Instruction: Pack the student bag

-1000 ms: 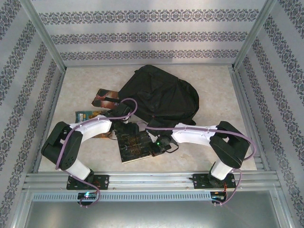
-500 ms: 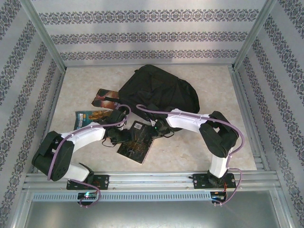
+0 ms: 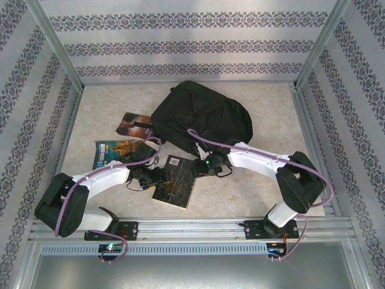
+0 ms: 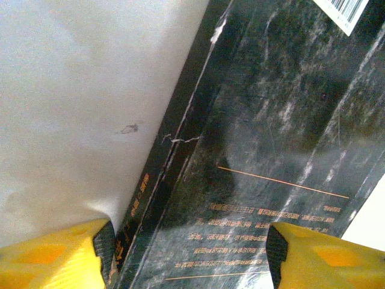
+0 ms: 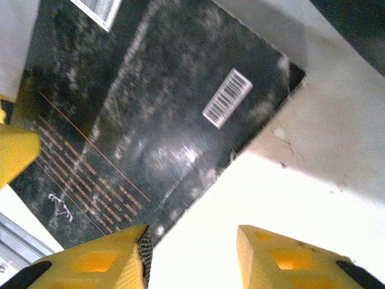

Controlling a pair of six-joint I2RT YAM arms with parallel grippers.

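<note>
The large black soft fabric backpack (image 3: pixel 201 117) lies at twelve o'clock from my left hand (image 4: pixel 189 253) and right hand (image 5: pixel 192 241), both part open at the edges of a glossy black book (image 3: pixel 174 180); I can't make out its straps.

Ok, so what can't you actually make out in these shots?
- Top view: whether the backpack is zipped open or shut; its black folds hide the zips.
- Left wrist view: the black book's gold print is too blurred to read, and the frame edges cut the book off.
- Top view: the teal book's title is too small, its near edge under the left arm.
</note>
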